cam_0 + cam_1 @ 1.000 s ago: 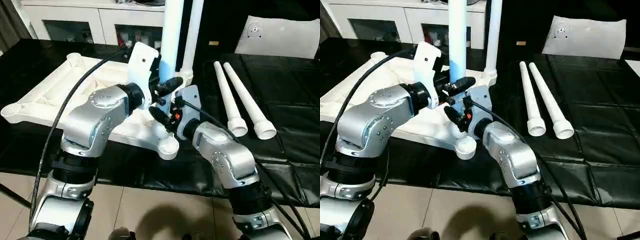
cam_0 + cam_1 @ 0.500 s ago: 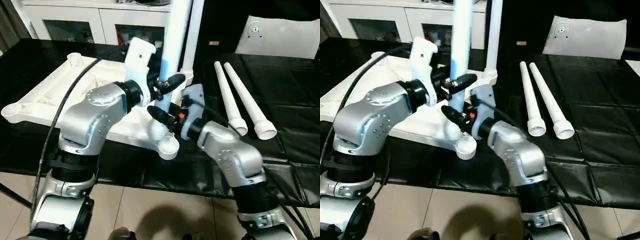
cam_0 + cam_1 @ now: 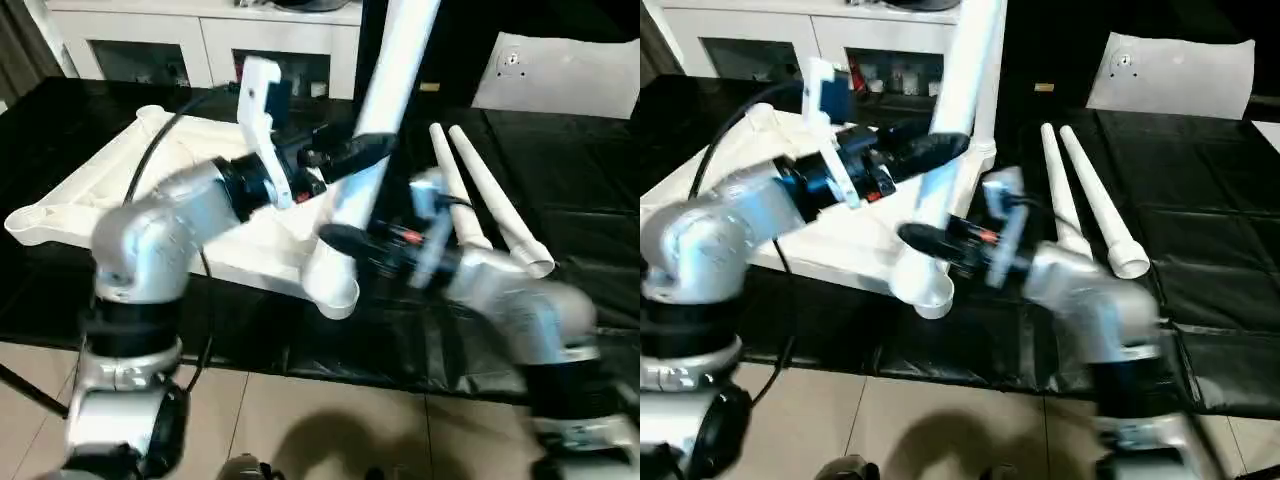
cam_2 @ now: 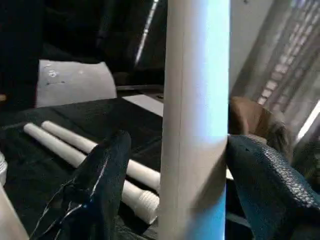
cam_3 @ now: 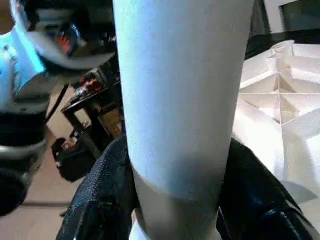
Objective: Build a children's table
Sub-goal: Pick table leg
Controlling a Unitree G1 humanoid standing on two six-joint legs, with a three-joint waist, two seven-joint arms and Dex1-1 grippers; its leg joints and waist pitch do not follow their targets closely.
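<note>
Legs number four: two lie loose, one stands socketed, right jaws clamp one, left jaws apart.

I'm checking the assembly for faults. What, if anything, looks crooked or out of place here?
The leg at the near corner socket of the upside-down tabletop leans sideways toward the two loose legs instead of standing straight like the leg behind it. The right tool clamps its base; the left tool's fingers stand loose around it.

Both arms smear with motion blur under even indoor light; dark cloth shows mild glare.
</note>
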